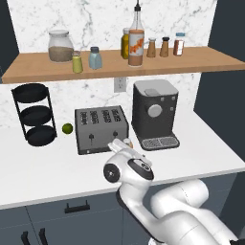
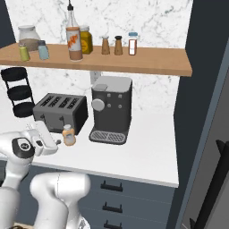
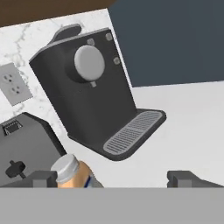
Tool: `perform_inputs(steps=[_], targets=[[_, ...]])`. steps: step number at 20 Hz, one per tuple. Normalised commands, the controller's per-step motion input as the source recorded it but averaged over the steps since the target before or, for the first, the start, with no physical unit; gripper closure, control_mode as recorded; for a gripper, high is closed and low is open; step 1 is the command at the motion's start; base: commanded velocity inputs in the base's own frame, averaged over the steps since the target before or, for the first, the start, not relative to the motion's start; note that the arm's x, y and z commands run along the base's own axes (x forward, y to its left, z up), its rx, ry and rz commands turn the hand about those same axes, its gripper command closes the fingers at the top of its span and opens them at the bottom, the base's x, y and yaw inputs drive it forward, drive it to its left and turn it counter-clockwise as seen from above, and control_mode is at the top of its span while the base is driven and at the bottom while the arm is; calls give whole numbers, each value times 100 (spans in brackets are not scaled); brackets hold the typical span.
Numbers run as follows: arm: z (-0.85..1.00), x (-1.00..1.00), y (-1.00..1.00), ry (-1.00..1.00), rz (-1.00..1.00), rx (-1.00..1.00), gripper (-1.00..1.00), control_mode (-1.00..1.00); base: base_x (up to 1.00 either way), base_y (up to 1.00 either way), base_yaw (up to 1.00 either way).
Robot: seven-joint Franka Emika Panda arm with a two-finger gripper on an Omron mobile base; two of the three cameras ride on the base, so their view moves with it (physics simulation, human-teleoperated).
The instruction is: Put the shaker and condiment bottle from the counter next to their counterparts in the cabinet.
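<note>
Nearest to you, the gripper [image 3: 112,178] hangs low over the desk [image 1: 201,155] with its jaws spread wide and nothing between them. The condiment bottle [image 2: 68,134] stands on the desk just beyond it, in front of the toaster [image 1: 101,128] and to the left of the coffee machine [image 2: 110,108]. In the hand view its whitish cap sits just inside the left fingertip, so you look about ready to close in on it, though that view cuts the bottle off too low to tell whether the jaws truly straddle it. Further back, up on the cabinet [image 1: 201,61], the shaker [image 1: 77,62] already stands just beside the pale blue shaker [image 1: 95,58], so that half of the job looks done. What remains is the bottle: grasp it, lift it to the cabinet, and set it next to the tall orange-labelled bottle [image 1: 136,44], which stands right of the blue shaker.
</note>
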Motion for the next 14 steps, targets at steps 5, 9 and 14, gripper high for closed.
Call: perform_inputs(steps=[5, 9, 14], targets=[[-28, 0, 2, 1, -1, -7, -100, -100, 0, 0, 0], [-30, 1, 0, 0, 0, -9, -100, -100, 0, 0, 0], [-26, 13, 0, 0, 0, -6, -100, -100, 0, 0, 0]])
